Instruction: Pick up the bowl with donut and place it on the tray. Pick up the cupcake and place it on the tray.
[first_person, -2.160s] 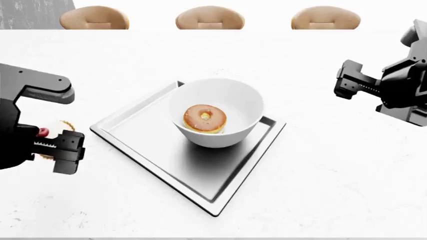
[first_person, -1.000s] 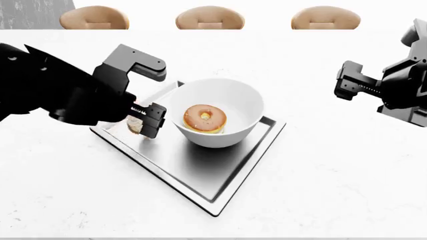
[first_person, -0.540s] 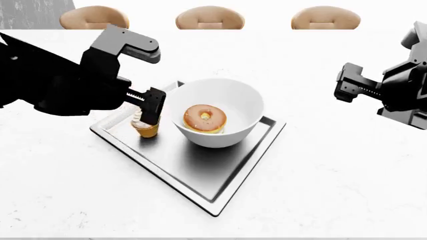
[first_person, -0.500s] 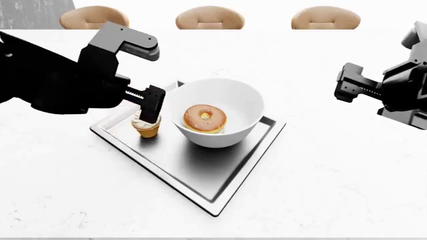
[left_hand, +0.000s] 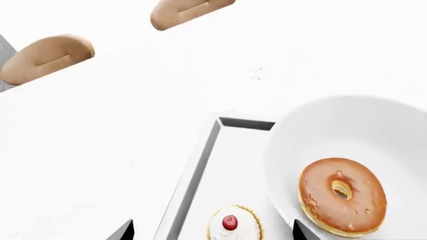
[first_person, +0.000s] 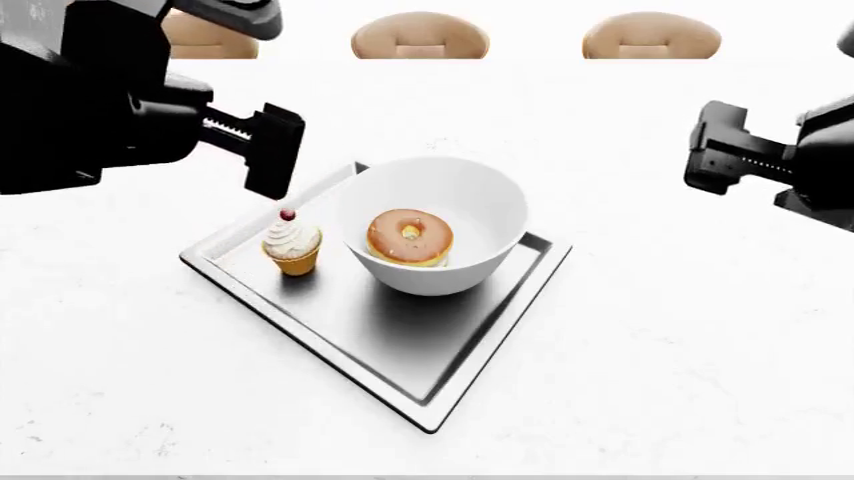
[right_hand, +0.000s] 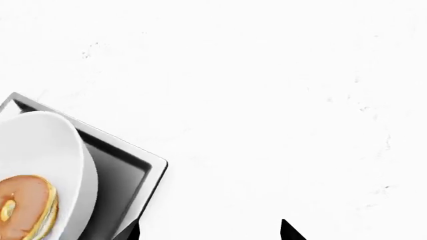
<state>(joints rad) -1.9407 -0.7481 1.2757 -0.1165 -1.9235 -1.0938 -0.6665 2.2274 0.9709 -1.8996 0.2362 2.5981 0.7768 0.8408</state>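
Observation:
The silvery tray (first_person: 400, 345) lies mid-table. On it stands the white bowl (first_person: 467, 200) holding the tan-glazed donut (first_person: 410, 237). The cupcake (first_person: 291, 245) stands upright on the tray just left of the bowl, free of any finger. My left gripper (first_person: 254, 82) hangs open above and slightly left of it. The left wrist view looks down on the cupcake (left_hand: 233, 225) between the spread tips of the left gripper (left_hand: 213, 232), beside the bowl (left_hand: 347, 130), donut (left_hand: 341, 196) and tray rim (left_hand: 200, 160). My right gripper (first_person: 785, 98) is open and empty, right of the tray.
Three tan chair backs (first_person: 420, 35) line the table's far edge. The right wrist view shows the right gripper (right_hand: 210, 232) over bare white tabletop, with the tray corner (right_hand: 117, 175), bowl (right_hand: 47, 145) and donut (right_hand: 27, 205) off to one side.
My left gripper carried the cupcake onto the tray, let it go and rose up and away to the left. The cupcake now stands alone. The right gripper drifted slightly right.

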